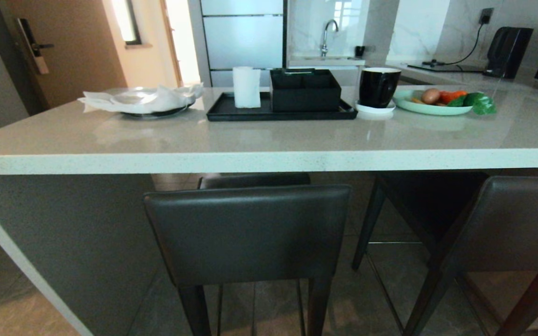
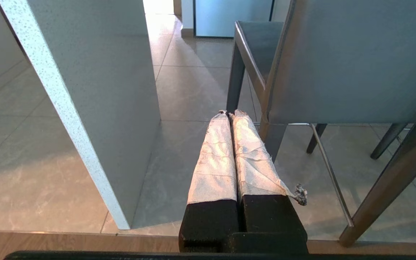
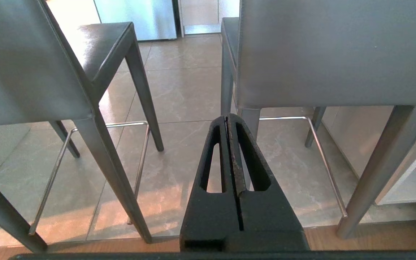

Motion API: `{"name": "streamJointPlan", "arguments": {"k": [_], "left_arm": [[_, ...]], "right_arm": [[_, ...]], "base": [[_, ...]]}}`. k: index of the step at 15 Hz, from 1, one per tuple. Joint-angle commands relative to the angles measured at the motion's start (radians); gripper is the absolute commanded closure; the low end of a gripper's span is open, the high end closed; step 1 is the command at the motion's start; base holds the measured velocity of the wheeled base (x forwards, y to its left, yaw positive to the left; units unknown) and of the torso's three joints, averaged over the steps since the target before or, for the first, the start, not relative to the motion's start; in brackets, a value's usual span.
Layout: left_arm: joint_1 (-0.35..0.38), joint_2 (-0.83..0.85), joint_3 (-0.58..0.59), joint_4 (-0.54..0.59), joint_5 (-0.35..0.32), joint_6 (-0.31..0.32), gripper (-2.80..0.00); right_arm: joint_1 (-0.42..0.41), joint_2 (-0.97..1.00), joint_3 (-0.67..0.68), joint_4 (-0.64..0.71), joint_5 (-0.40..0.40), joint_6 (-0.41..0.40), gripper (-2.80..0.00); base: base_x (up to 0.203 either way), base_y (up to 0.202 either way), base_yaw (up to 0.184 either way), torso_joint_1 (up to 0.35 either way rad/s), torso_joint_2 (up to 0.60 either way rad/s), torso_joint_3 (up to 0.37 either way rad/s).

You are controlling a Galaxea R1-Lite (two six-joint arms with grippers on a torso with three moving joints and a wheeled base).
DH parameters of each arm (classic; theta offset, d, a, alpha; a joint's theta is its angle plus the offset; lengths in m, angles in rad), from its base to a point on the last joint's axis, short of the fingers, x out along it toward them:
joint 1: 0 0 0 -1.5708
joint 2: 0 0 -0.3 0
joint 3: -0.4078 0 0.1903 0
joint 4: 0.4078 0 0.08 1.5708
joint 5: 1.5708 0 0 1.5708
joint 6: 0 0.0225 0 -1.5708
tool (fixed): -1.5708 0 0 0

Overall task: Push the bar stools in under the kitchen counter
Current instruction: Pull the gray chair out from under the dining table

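Note:
The pale stone kitchen counter (image 1: 269, 140) spans the head view. Below its front edge stand two dark grey bar stools, one in the middle (image 1: 250, 233) and one at the right (image 1: 521, 224). Their backrests stand on my side of the edge, and their seats reach under the slab. Neither gripper shows in the head view. My left gripper (image 2: 229, 113), its fingers wrapped in white tape, is shut and empty, low beside the middle stool (image 2: 349, 61). My right gripper (image 3: 228, 117) is shut and empty, low between the middle stool (image 3: 24, 65) and the right stool (image 3: 338, 54).
The counter's slab end panel (image 2: 96, 90) stands left of the middle stool. On the counter are a black tray (image 1: 231, 112) with a black box (image 1: 304, 88), a black mug (image 1: 378, 86), a plate of vegetables (image 1: 432, 108) and a dish with paper napkins (image 1: 143, 100). The floor is tiled.

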Motion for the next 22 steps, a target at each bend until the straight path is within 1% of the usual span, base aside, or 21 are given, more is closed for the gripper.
{"name": "streamJointPlan", "arguments": {"k": [1,2,3,4,11,14,15,17,18,19,20,21,22], "left_arm": [[-0.002,0.001,0.000,0.000,0.000,0.000,0.00],[0.000,0.001,0.000,0.000,-0.001,0.000,0.00],[0.002,0.001,0.000,0.000,0.001,0.000,-2.80],[0.000,0.001,0.000,0.000,-0.001,0.000,-2.80],[0.002,0.001,0.000,0.000,-0.001,0.001,-2.80],[0.002,0.001,0.000,0.000,-0.001,0.017,-2.80],[0.002,0.001,0.000,-0.003,-0.002,0.034,-2.80],[0.000,0.001,0.000,-0.010,-0.005,0.042,-2.80],[-0.001,0.001,0.000,-0.010,-0.019,0.068,-2.80],[0.000,0.001,0.000,-0.016,-0.034,0.111,-2.80],[0.000,0.002,-0.020,-0.020,-0.062,0.115,-2.80],[0.000,0.020,-0.076,-0.007,-0.101,0.077,-2.80],[0.000,0.069,-0.152,0.016,-0.132,0.021,-2.80]], "right_arm": [[0.000,0.001,0.000,0.000,0.000,0.000,0.00],[0.000,0.001,0.001,0.000,0.000,0.000,0.00],[0.000,0.001,0.002,0.000,0.000,0.000,0.00],[0.000,0.001,0.000,0.000,0.001,0.000,-2.80],[0.000,0.001,0.002,0.000,0.000,-0.005,-2.80],[0.000,0.001,0.001,0.000,0.001,-0.003,-2.80],[0.000,0.001,0.002,0.000,0.000,0.000,-2.80],[0.000,-0.001,0.000,0.002,0.001,-0.006,-2.80],[-0.001,0.000,-0.006,0.002,0.007,-0.039,-2.80],[-0.001,0.017,-0.042,0.003,0.011,-0.057,-2.80],[-0.001,0.066,-0.089,0.007,0.019,-0.058,-2.80],[-0.001,0.147,-0.142,0.009,0.030,-0.046,-2.80],[0.000,0.232,-0.195,0.010,0.046,-0.031,-2.80]], "base": [[0.000,0.000,0.000,0.000,0.00,0.000],[0.000,0.000,0.000,0.000,0.00,0.000],[0.000,0.000,0.000,0.000,0.00,0.000],[0.000,0.000,0.000,0.000,0.00,0.000],[0.000,0.000,0.000,0.000,0.00,0.000],[0.000,0.000,0.000,0.000,0.00,0.000],[0.000,0.000,0.000,0.000,0.00,0.000],[0.000,0.000,0.000,0.000,0.00,0.000],[0.000,0.000,0.000,0.000,0.00,0.000],[0.000,0.000,0.000,0.000,0.00,0.000],[0.000,0.000,0.000,0.000,0.00,0.000],[0.000,0.000,0.000,0.000,0.00,0.000],[0.000,0.000,0.000,0.000,0.00,0.000]]}}
